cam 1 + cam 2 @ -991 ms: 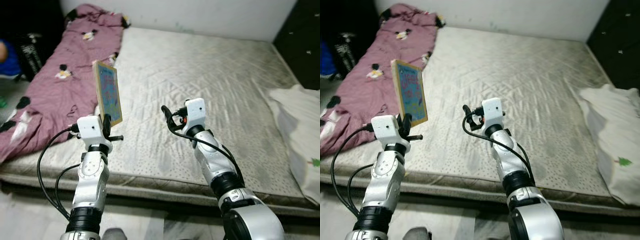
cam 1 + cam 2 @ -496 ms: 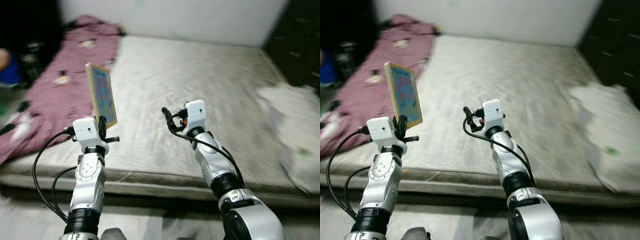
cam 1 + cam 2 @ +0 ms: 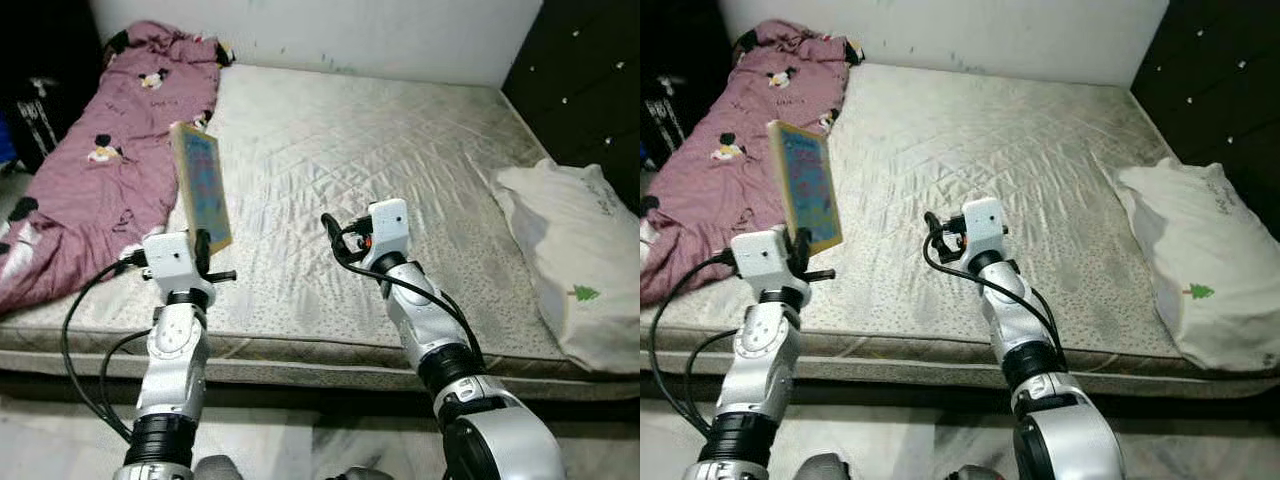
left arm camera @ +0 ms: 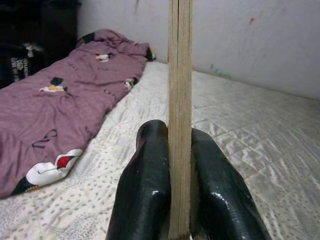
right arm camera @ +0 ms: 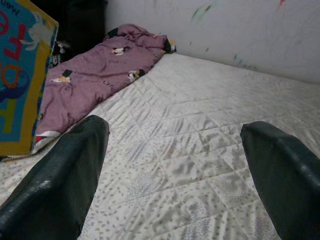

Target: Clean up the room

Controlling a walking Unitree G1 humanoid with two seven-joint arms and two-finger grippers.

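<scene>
A thick picture book (image 3: 200, 186) with a yellow edge and blue cover stands upright in my left gripper (image 3: 203, 250), over the near left part of the mattress. Both black fingers (image 4: 145, 195) press the book's page edge (image 4: 180, 115) between them. My right gripper (image 3: 335, 232) hangs open over the mattress's front middle, holding nothing, and its fingers (image 5: 65, 185) stand wide apart. Part of the book's cover (image 5: 20, 75) shows in the right wrist view.
A bare quilted mattress (image 3: 400, 150) fills the middle. A crumpled purple blanket (image 3: 90, 170) with cartoon prints lies along its left side. A white pillow (image 3: 570, 260) lies at the right edge. Dark furniture (image 3: 590, 80) stands at the right, a white wall behind.
The camera has swung and the blur has cleared, so more of the pillow and dark furniture shows at the right. The book stays clamped in my left gripper; the right gripper stays open.
</scene>
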